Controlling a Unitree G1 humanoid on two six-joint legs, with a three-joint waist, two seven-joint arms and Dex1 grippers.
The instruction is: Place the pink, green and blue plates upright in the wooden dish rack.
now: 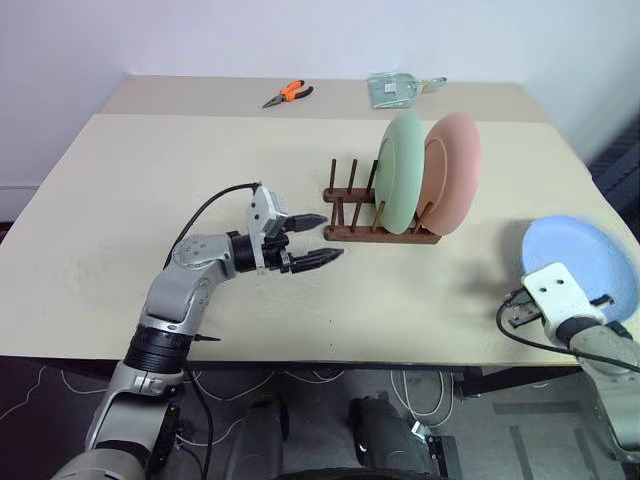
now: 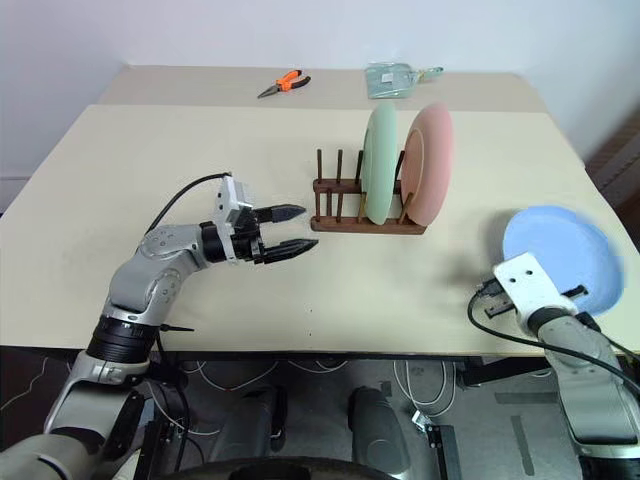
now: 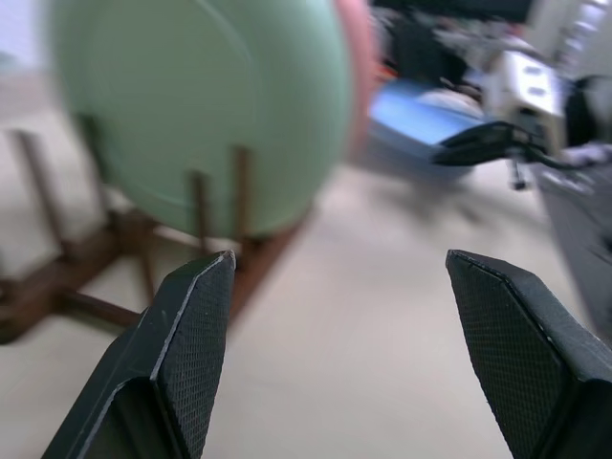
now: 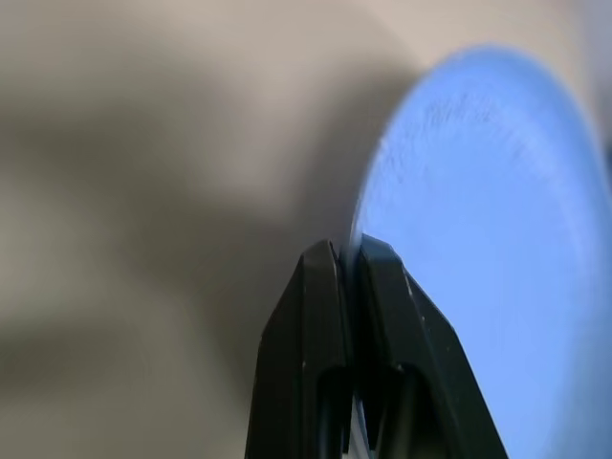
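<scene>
Rack on the desk already holds green plate and pink plate upright. Right hand pinches the blue plate's rim at the desk edge; left hand waits open. Next: lift, tilt upright, slot it in.

green plate, pink plate, blue plate: matt smooth plastic | dish rack: dark brown wood | desk: matt beige, smooth | left end effector pads: black, finely textured

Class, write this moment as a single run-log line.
rack: green plate, pink plate upright | right hand: shut on blue plate rim | left hand: open, empty
</scene>
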